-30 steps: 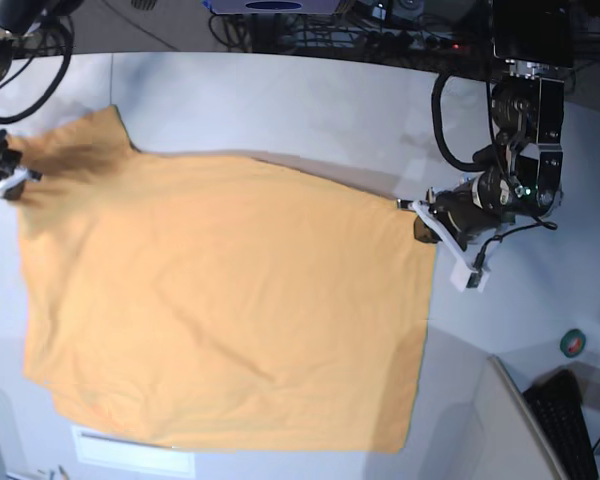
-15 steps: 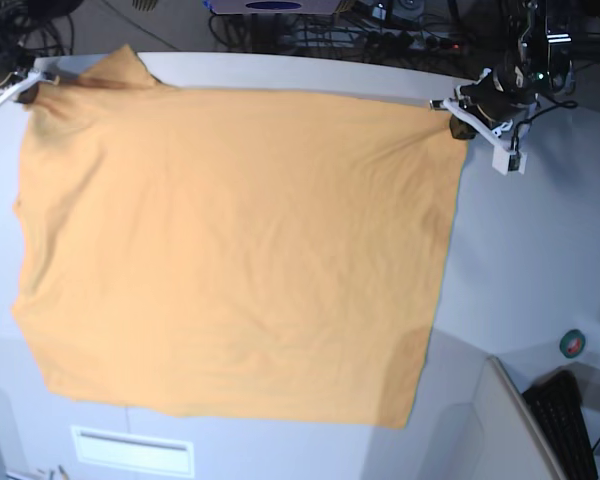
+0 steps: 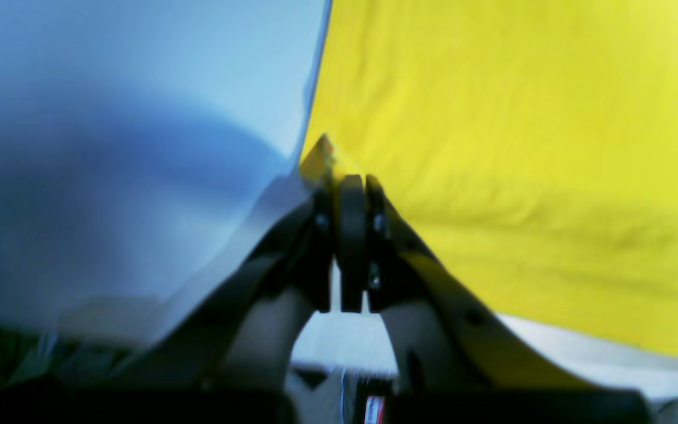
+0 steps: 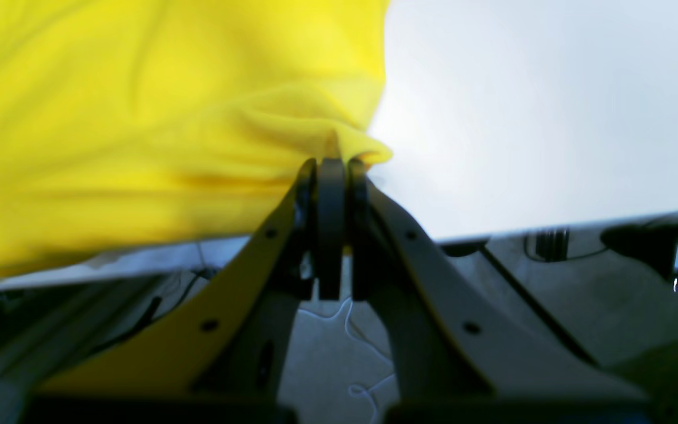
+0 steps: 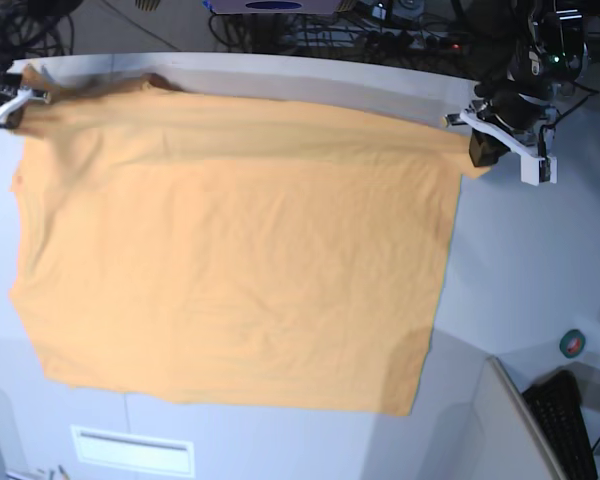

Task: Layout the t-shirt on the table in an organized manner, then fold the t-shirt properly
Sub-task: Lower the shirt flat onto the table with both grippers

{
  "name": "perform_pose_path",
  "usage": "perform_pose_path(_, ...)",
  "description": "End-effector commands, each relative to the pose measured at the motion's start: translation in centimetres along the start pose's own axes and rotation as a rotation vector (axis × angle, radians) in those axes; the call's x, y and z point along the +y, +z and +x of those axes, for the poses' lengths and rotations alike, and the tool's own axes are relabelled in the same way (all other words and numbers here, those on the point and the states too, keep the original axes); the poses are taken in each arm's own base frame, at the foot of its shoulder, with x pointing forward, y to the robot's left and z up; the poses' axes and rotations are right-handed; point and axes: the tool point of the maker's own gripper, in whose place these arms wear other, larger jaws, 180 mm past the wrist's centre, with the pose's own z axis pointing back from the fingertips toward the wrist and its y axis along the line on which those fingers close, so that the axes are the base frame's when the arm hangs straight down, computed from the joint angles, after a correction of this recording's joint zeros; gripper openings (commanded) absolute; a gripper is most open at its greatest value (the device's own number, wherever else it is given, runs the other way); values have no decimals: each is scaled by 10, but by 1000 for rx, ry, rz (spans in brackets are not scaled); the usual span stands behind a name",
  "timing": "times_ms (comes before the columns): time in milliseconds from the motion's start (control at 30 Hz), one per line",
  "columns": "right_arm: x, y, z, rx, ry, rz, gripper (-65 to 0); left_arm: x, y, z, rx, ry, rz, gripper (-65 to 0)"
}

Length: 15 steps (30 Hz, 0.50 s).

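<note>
The left gripper (image 5: 477,140), at the upper right of the base view, is pinching a corner of the t-shirt (image 5: 240,250) with its jaws pressed together. In the left wrist view the same gripper (image 3: 348,179) is showing its black fingers (image 3: 351,235) closed in the middle of the frame, with a small peak of fabric sticking up just above them and the shirt (image 3: 521,147) filling the upper right.

The right gripper (image 5: 25,95), at the upper left edge of the base view, is likewise clamping the opposite top corner. In the right wrist view this gripper (image 4: 332,162) is sitting at centre frame, its jaws closed on a bunched fold, with cloth (image 4: 139,118) filling the upper left.

Between the two grippers the shirt's top edge is running across the upper part of the base view. The light-orange shirt is lying spread over the white table (image 5: 530,280), covering most of the frame, its lower hem reaching toward the bottom.
</note>
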Motion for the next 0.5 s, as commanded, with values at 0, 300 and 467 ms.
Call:
perform_pose_path(0,-5,4,24,-60,15,-16,-650,0,0,18,-52,-11,-2,-650)
perform_pose_path(300,14,-36,96,-101,-13,75,-650,-16,-33,60,-50,33,-39,-650)
perform_pose_path(467,28,-63,119,-118,-43,131,-650,-17,-58,69,-37,65,-51,-650)
